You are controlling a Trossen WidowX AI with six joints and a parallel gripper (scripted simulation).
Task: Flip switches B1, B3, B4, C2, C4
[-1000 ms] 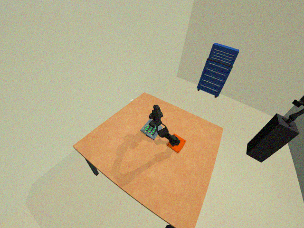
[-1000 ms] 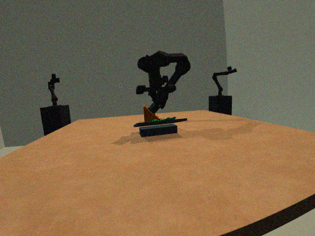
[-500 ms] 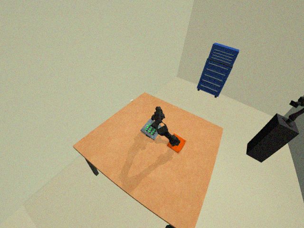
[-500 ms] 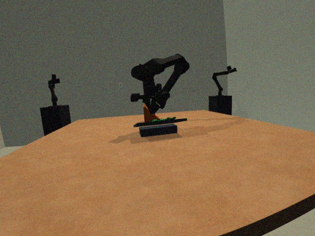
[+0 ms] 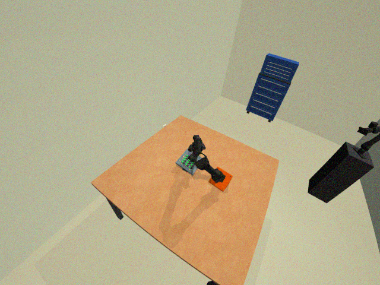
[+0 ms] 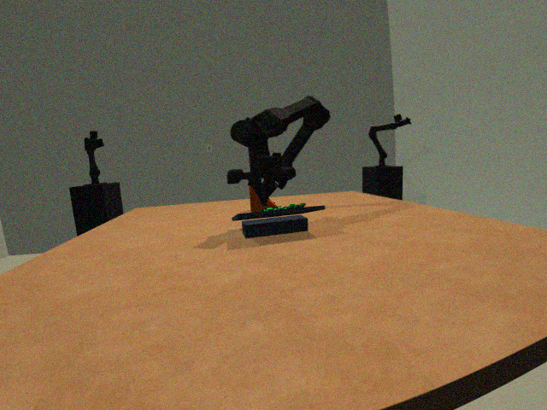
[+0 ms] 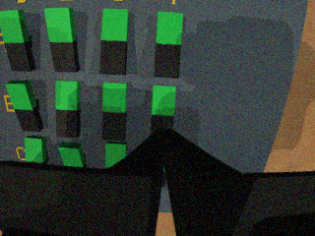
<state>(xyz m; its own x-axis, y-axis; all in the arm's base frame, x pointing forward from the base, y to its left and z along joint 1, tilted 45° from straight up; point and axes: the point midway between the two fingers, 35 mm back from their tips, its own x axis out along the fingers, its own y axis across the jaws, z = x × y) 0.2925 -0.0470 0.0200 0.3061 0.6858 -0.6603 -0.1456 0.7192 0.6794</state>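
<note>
The grey panel (image 5: 186,152) (image 6: 314,208) (image 7: 221,128) carries rows of green-and-black rocker switches. In the wrist view, B1 (image 7: 21,95), B3 (image 7: 114,97) and B4 (image 7: 163,100) show green far halves and black near halves. C2 (image 7: 71,154) shows a green face, its near part hidden by the fingers. C4 is hidden behind the gripper. My gripper (image 5: 192,158) (image 6: 265,202) (image 7: 164,137) is shut and empty, pointing down. Its tips overlap the near edge of B4's black half in the wrist view; contact cannot be told. Which ends stand raised is hard to tell.
Other switches stand close by: A4 (image 7: 169,29), A3 (image 7: 114,25), B2 (image 7: 67,95) and C3 (image 7: 116,153). The tilted panel sits above a dark block (image 6: 274,226) on the wooden table (image 5: 147,171). The arm's orange base plate (image 5: 226,183) is beside the panel.
</note>
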